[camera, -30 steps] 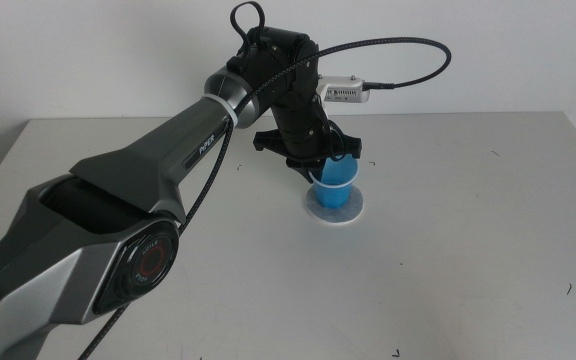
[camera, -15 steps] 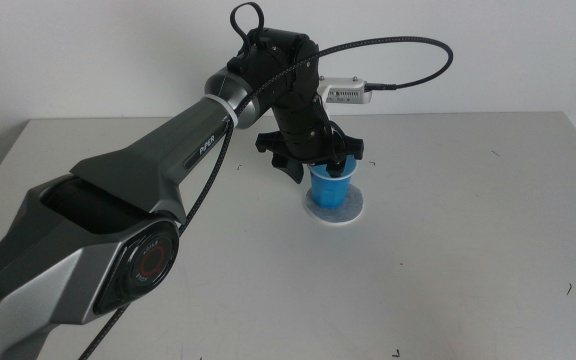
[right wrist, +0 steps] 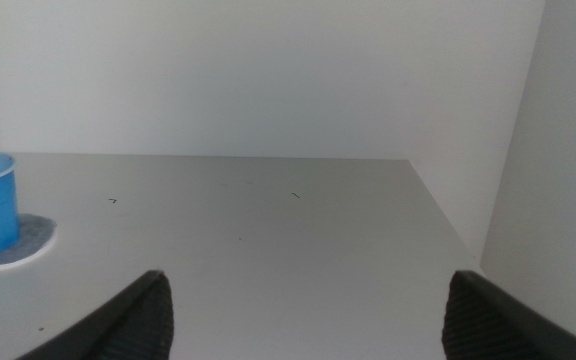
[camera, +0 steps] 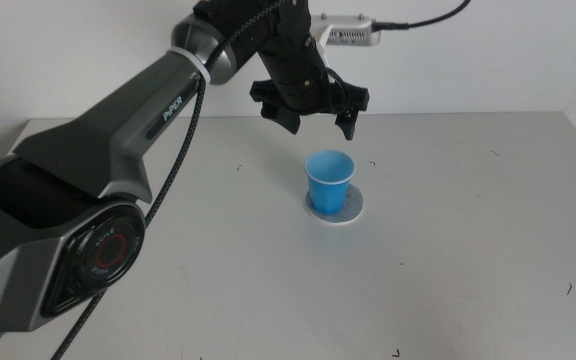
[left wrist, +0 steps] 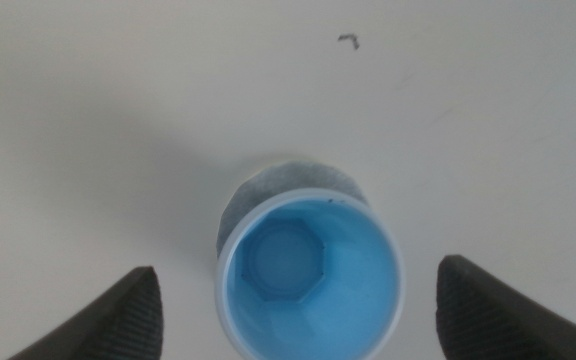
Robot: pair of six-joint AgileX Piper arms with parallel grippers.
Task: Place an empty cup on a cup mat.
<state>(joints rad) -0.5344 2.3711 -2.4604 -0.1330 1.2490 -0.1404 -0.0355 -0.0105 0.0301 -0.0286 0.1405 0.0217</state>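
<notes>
My left pincer point(camera: 315, 108) hangs with jaws apart above the cup point(camera: 329, 181), which stands upright on the mat point(camera: 353, 209) at frame centre, free of my grip.

My right pincer point(right wrist: 303, 310) waits apart, off to the side.

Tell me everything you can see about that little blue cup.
The cup is small, bright blue, apparently paper, tapered toward its base, with a thin pale rim and a blue inside that looks empty. It stands upright on the grey mottled cup mat, which shows around its base. Nothing grips it: the left gripper hangs above it, jaws open and clear of it.
</notes>
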